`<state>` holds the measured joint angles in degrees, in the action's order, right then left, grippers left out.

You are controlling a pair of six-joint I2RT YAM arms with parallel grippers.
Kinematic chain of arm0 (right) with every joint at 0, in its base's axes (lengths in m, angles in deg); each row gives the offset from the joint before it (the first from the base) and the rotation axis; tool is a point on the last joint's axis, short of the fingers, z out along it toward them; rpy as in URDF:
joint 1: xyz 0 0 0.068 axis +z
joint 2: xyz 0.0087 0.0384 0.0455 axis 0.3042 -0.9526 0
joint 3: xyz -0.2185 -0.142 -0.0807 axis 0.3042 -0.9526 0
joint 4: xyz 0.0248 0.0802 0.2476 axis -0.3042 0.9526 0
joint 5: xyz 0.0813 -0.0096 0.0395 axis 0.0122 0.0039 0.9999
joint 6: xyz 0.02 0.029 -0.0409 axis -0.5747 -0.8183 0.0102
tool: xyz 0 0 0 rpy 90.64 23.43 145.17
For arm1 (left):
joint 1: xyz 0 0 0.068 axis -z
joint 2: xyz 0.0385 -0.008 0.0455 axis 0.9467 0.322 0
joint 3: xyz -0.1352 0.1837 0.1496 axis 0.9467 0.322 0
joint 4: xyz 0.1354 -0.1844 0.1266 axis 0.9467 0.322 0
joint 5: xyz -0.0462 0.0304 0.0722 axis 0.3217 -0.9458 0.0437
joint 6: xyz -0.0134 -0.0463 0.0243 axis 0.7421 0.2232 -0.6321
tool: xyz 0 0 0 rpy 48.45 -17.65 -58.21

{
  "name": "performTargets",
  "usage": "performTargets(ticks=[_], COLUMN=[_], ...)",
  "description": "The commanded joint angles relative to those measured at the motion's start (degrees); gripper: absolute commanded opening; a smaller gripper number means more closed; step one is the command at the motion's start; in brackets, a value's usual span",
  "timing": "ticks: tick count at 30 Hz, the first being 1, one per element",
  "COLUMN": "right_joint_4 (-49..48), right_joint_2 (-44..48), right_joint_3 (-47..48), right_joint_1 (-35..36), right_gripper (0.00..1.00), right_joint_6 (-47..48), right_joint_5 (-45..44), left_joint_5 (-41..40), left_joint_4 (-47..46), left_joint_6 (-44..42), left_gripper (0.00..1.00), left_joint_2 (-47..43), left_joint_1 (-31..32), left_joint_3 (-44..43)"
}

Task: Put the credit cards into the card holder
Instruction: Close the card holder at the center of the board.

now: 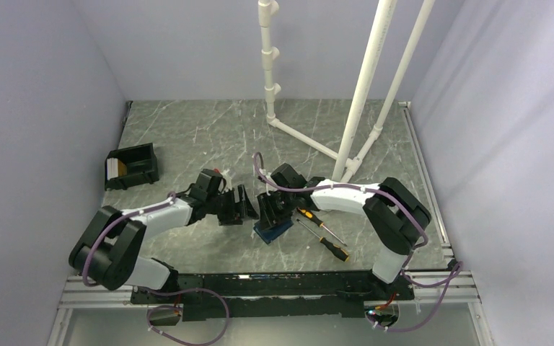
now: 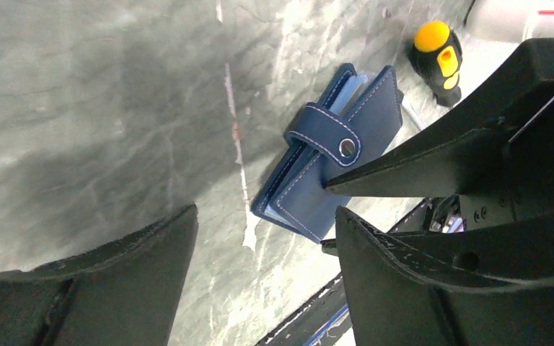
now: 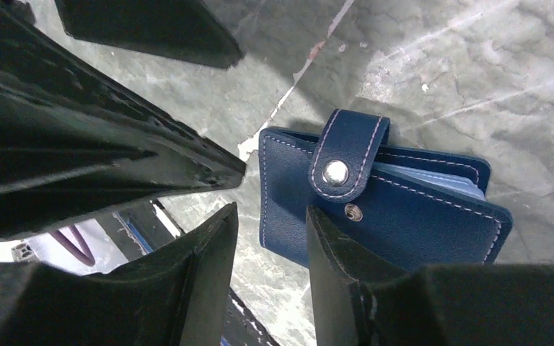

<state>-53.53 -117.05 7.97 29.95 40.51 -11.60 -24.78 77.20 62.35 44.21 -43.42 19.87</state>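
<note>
Way off to the left of the card holder [image 3: 418, 216], near the wall, sits a black box [image 1: 148, 155] with something pale and orange tucked in one end. My guess is those are the cards [image 1: 116, 169], parked there until the holder is ready for them, but it's too small to say for sure.

Closer in, just left of the holder, the left arm's fingers [image 1: 244, 205] are spread wide with nothing between them. They point at the holder from close by, which reads to me like they're waiting to brace it or catch a flap.

The holder itself lies flat on the surface [image 1: 187, 137], right between the two arms. It's folded over, with pale blue sleeves peeking out of one side. Its strap wraps across the front, but a bare stud shows just beside the strap's own snap, so I'd say it isn't fastened. No card in it that I can see.

Coming in from the right of the holder, the right arm's fingers [image 1: 268, 210] are parted partway and pinching nothing. The holder's corner shows in the gap and one finger crosses over the cover. I can't tell if it's touching. They're probably lined up to pry the thing open.

Just right of the holder lie two screwdrivers [image 1: 337, 251], which aren't part of this job. Behind the holder and to its right stand some white pipes [image 1: 364, 86].
</note>
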Motion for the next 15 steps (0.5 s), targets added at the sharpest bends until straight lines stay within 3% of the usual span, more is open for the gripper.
performTargets(ticks=[1,8,15], right_joint_4=[2.83,7.35,15.94], right_joint_2=[2.63,7.13,12.33], right_joint_3=[-0.88,0.5,-1.38], right_joint_1=[-0.29,-0.34,-0.74], right_gripper=[0.41,0.39,0.43], right_joint_6=[1.25,2.27,2.33], right_joint_5=[-1.83,-4.36,-15.32], left_joint_5=[-3.78,-4.68,-6.2], left_joint_4=[3.84,2.69,2.98], left_joint_6=[-4.92,-4.04,-2.57], left_gripper=[0.73,0.67,0.6], left_joint_2=[5.09,7.45,9.22], left_joint_1=[3.7,6.05,7.35], left_joint_3=[-3.96,-2.17,-0.35])
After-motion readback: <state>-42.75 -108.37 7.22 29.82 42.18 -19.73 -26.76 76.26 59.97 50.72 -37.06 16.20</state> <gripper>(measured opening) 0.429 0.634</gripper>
